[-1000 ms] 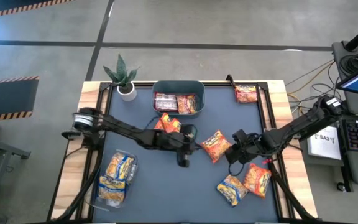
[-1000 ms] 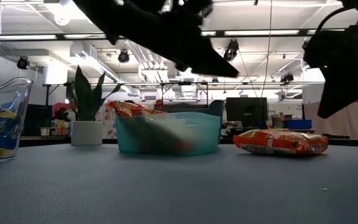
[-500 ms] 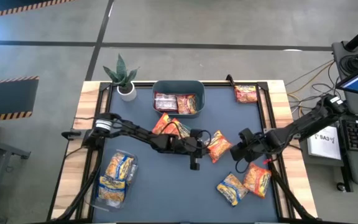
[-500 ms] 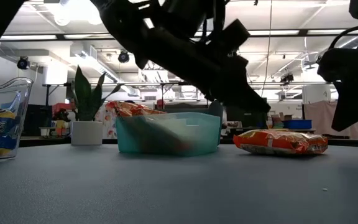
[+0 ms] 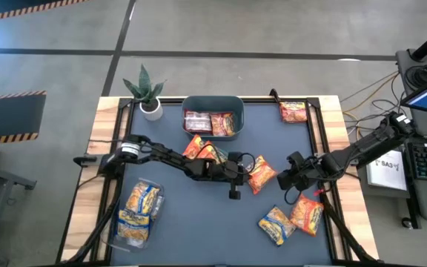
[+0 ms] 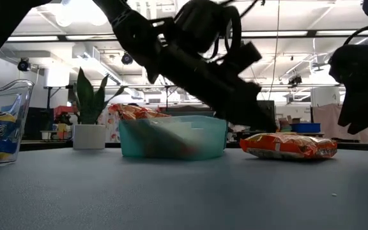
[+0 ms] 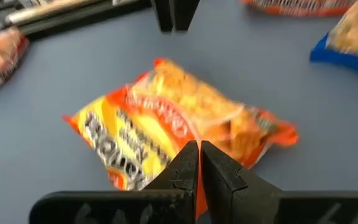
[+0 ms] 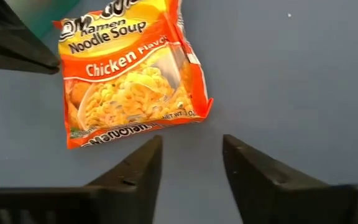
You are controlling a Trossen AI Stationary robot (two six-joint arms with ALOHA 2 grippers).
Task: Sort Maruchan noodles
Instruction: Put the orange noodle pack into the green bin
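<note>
At the table's near edge, two packets lie together on the right, one yellow with blue, one orange, while on the left a clear container holds several yellow-and-blue packets, its contents only partly readable through the plastic and cut off at the low view's edge. At mid-table an orange chicken-flavour packet lies flat on the dark mat between the two arms. The left gripper sits just beside that packet with its fingers pressed together and nothing between them; from its wrist camera the fingertips overlap the packet's edge, and whether they touch it cannot be told. The right gripper hovers on the packet's other side with its fingers parted around bare mat, holding nothing. Two more orange packets lie just behind the left arm, partly hidden by it. Farther back, the teal tub holds dark red-and-white packets and an orange one, blurred through its wall in the low view. A potted plant stands to its left, and a lone orange packet rests at the far right corner.
</note>
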